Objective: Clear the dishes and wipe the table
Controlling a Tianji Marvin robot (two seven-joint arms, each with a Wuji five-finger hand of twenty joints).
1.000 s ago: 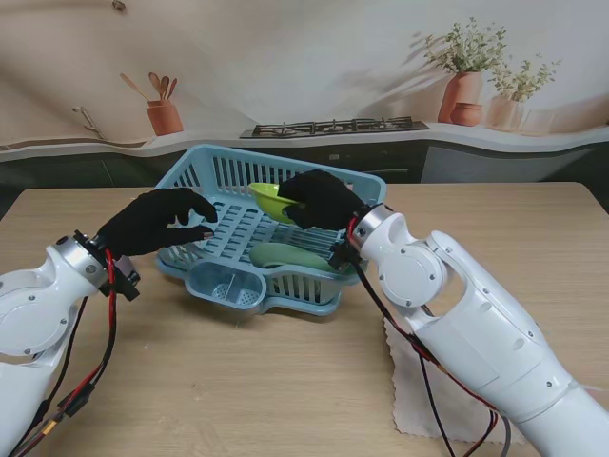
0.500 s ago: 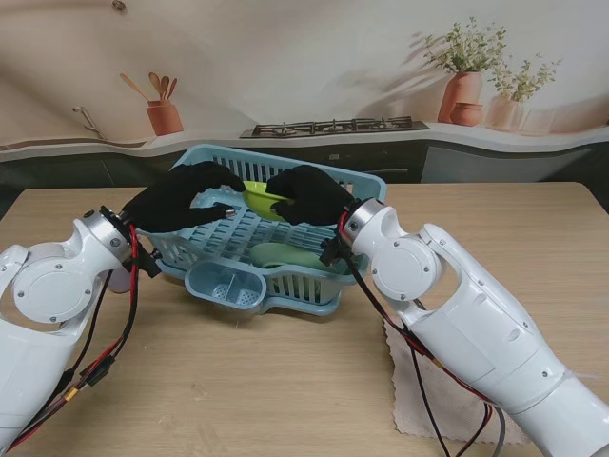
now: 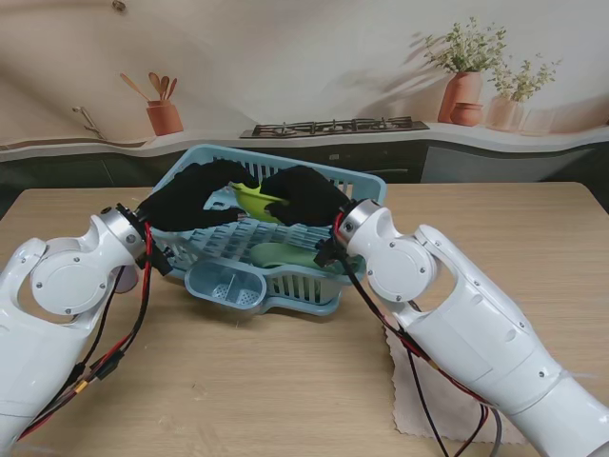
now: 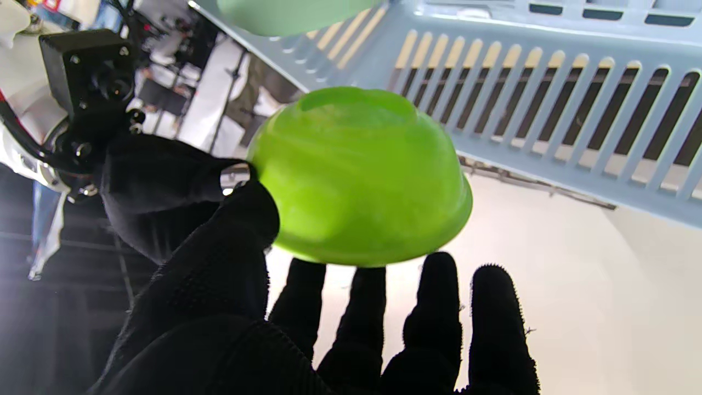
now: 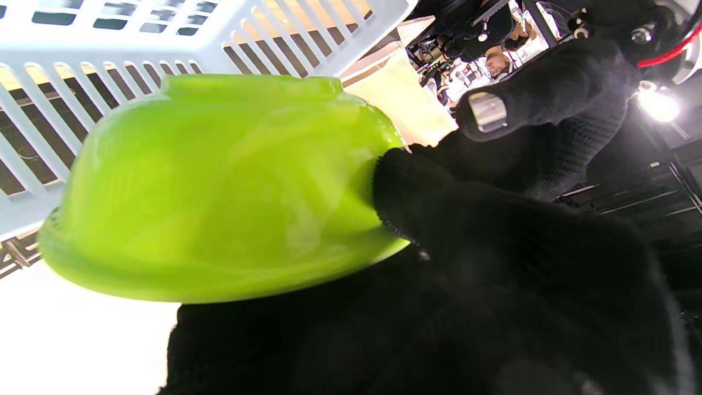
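Over the basket point(image 3: 195, 176), both hands meet at the bowl point(image 3: 257, 198), which is raised above the basket floor and tilted.

Right hand point(image 3: 303, 198):
- State: clenched on the bowl.
- In the right wrist view, the thumb point(image 5: 433, 203) presses the bowl's outer wall point(image 5: 219, 181) just beside the rim. The remaining fingers pass behind the rim, so their contact is hidden.

Left hand point(image 3: 190, 198):
- State: fingers spread and nearly straight, with nothing enclosed.
- In the left wrist view, four fingertips point(image 4: 439, 274) sit at the bowl's rim point(image 4: 362, 170). The thumb point(image 4: 241, 214) lies against the bowl's side.
- Whether these fingers bear any load cannot be told. The pose is a touch, not a grasp.

Other items:
- Basket: pale blue, slatted, standing on the table point(image 3: 533, 228) between the two forearms.
- Plate point(image 3: 285, 255): pale green, lying on the basket floor, nearer to me than the bowl.
- Cup pocket point(image 3: 225, 282): moulded at the basket's near edge.
- Cloth point(image 3: 419, 390): light-coloured, flat on the table, nearer to me than the basket and to its right, partly covered by the right arm.
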